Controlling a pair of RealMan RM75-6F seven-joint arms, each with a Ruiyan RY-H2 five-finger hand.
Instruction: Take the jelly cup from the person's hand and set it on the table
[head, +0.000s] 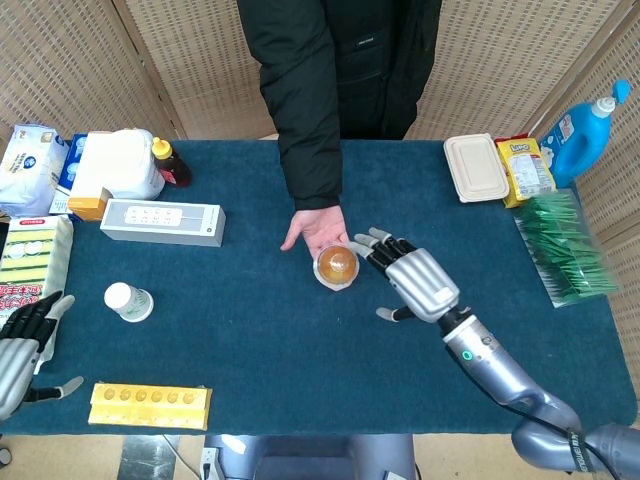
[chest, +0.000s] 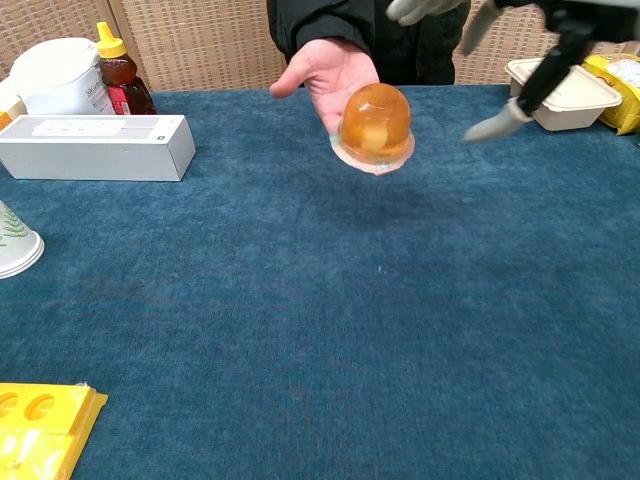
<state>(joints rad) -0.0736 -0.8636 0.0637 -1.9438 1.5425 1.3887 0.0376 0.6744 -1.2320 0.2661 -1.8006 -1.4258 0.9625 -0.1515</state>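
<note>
An orange jelly cup (head: 337, 266) (chest: 373, 126) sits upside down on the person's open palm (head: 318, 231) (chest: 328, 68), held above the blue table (head: 260, 330). My right hand (head: 414, 280) (chest: 520, 55) hovers just right of the cup with its fingers spread toward it, not touching it and holding nothing. My left hand (head: 22, 343) stays at the table's near left corner, fingers apart and empty; the chest view does not show it.
A white paper cup (head: 128, 301), a yellow tray (head: 150, 405) and a white box (head: 162, 222) lie on the left. A white jug (head: 118, 165) and a syrup bottle (head: 170, 162) stand at the back left. A lidded container (head: 475, 168), snack bags (head: 527, 166) and a blue bottle (head: 584, 122) stand at the right.
</note>
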